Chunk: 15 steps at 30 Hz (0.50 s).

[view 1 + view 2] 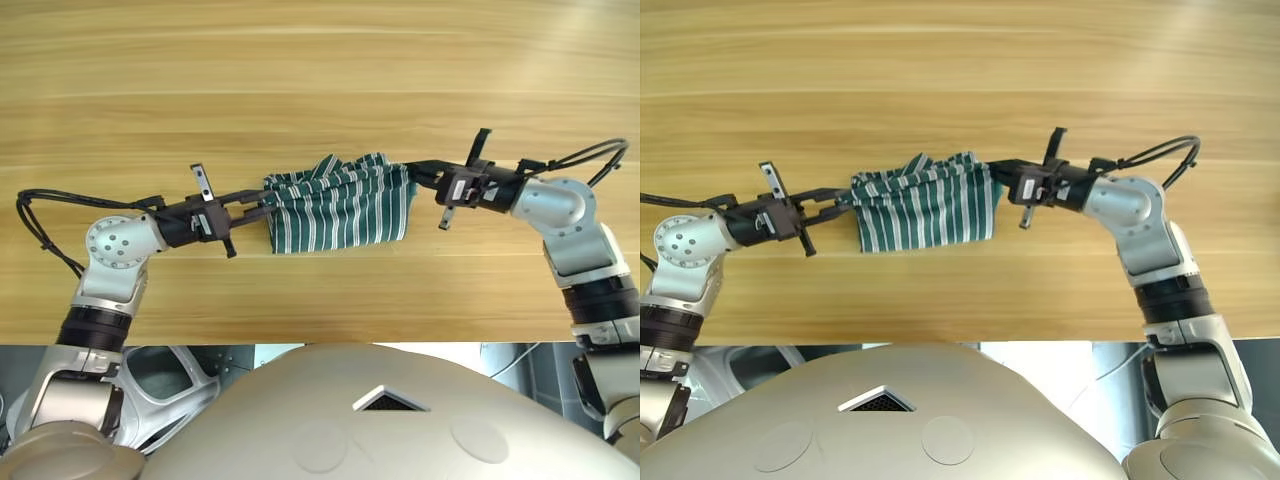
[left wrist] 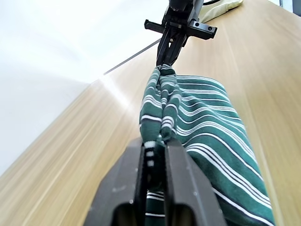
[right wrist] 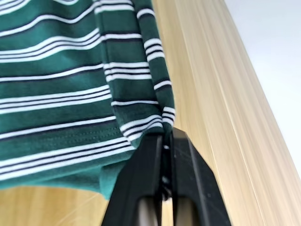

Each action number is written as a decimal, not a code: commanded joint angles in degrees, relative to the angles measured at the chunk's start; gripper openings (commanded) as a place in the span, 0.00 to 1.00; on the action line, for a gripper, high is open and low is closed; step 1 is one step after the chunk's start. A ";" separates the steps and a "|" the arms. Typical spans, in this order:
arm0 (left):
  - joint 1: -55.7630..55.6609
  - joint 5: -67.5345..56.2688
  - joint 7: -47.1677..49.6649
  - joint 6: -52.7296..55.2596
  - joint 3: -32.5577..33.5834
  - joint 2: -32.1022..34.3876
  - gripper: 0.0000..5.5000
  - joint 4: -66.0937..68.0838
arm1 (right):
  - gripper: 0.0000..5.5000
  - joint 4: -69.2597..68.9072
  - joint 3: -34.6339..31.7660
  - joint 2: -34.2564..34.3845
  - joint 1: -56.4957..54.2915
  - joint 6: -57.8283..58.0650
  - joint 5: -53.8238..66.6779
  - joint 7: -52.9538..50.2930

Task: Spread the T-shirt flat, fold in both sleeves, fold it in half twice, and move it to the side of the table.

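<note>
Looks nearly done to me: the striped T-shirt (image 1: 340, 205) is a small folded bundle, held over mid-table (image 1: 320, 60) by the left gripper (image 1: 262, 207) and right gripper (image 1: 412, 175), each pinched tight on an end. I'd guess only the move to the side is left.

The T-shirt (image 1: 340, 210) is showing a dark green ground crossed by white stripes that are running in clusters, some thick and some thin, with fine navy lines lying between them in the wrist views. The left tool (image 1: 264, 204) and the right tool (image 1: 411, 172) are both showing matte black. The surface (image 1: 320, 60) is showing pale honey-coloured wood with fine grain streaks running along its length.
</note>
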 commanded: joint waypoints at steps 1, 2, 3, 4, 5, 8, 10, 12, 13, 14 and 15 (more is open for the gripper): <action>-3.69 0.16 1.08 0.62 2.18 -2.57 0.06 5.37 | 0.00 4.36 1.11 2.74 -4.32 0.74 -2.69 -1.86; -4.93 0.63 1.34 0.62 2.46 -3.45 0.06 7.62 | 0.00 5.82 1.63 3.70 -5.36 0.59 -3.48 -2.39; -6.18 1.32 1.55 0.66 2.50 -4.31 0.06 10.03 | 0.00 7.24 2.15 4.74 -6.33 0.47 -4.14 -2.88; -7.23 2.35 1.89 0.42 2.45 -4.95 0.06 12.24 | 0.00 8.40 2.54 5.55 -7.11 0.35 -4.72 -3.28; -8.35 3.39 2.11 -0.13 2.38 -5.62 0.06 15.27 | 0.00 9.95 3.09 6.43 -8.02 0.08 -5.49 -3.78; -12.51 9.46 4.95 -1.70 1.57 -6.49 0.06 26.37 | 0.00 15.92 4.99 9.03 -10.94 -0.73 -8.65 -6.27; -15.94 13.37 7.21 -2.60 0.91 -7.10 0.06 35.81 | 0.00 19.91 5.75 10.58 -12.47 -1.19 -10.08 -8.05; -18.91 15.42 8.45 -2.89 0.93 -7.75 0.06 42.85 | 0.00 24.06 6.59 12.03 -13.99 -1.66 -11.79 -10.07; -20.38 15.65 8.38 -2.77 1.22 -8.38 0.06 45.58 | 0.00 26.33 7.00 12.69 -14.78 -1.88 -12.75 -11.26; -22.29 16.50 9.06 -1.91 1.15 -9.12 0.06 48.54 | 0.00 28.78 7.22 13.51 -15.61 -1.94 -13.37 -12.52; -23.87 17.30 9.87 -1.12 1.03 -9.74 0.06 50.97 | 0.00 30.85 7.39 14.15 -16.39 -2.10 -13.79 -13.53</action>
